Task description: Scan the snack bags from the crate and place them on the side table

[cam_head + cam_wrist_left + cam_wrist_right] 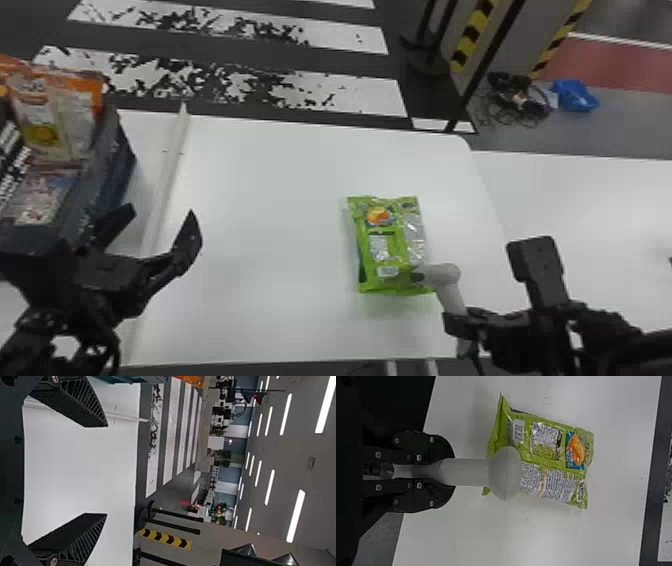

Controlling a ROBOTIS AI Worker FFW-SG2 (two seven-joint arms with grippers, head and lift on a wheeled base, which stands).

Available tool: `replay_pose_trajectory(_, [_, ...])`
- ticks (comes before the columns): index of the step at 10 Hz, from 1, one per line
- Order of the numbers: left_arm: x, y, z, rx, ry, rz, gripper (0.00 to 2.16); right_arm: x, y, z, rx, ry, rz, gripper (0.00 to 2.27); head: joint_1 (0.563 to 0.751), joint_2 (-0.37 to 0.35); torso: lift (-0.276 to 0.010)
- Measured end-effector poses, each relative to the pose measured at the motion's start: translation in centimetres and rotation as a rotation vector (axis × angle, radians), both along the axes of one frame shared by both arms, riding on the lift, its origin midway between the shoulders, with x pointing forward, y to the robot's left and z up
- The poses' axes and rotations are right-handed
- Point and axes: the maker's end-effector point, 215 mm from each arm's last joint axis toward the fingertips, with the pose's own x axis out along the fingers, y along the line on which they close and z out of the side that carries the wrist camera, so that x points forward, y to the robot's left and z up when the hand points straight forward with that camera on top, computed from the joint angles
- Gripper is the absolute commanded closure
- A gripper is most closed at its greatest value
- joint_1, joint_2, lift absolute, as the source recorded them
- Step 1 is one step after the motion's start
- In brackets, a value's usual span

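The green bag [390, 240] lies flat on the right half of the white worktop [260, 200], with broad open room on its left, as far as a pale ridge [170, 170]. There is more bare surface between it and the worktop's far edge, and some on its near side. The worktop's right edge passes nearer to it than the far one does, and past that edge is a second worktop [590, 200]. The bag's long axis runs near to far, the far end leaning slightly left; its printed panels face up, the orange picture at the far end.

The head of the scanner [446, 277] is at the bag's near right corner, overlapping it in view; whether they touch I cannot tell. The right claw [462, 325] has its fingers closed around the scanner's handle, its arm coming in from the right.

The left arm comes in from the near left. Its claw [161, 212] is spread wide, gripping nothing, beside the crate [107, 155], where orange bags [75, 110] stand upright.
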Motion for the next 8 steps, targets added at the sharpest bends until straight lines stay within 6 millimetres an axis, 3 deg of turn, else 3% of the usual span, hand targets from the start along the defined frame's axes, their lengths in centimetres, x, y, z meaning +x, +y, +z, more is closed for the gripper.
replay_pose_trajectory(3, [0.1, 0.0, -0.1, 0.0, 0.001, 0.001, 0.07, 1.3, -1.4, 0.7, -0.019, -0.031, -0.027, 2.25, 0.695, -0.194, -0.081])
replay_pose_trajectory(8, [-0.1, -0.2, -0.1, -0.001, 0.003, -0.001, 0.07, 8.3, -7.7, 1.0, -0.054, -0.124, -0.119, 2.25, 0.695, -0.263, -0.081])
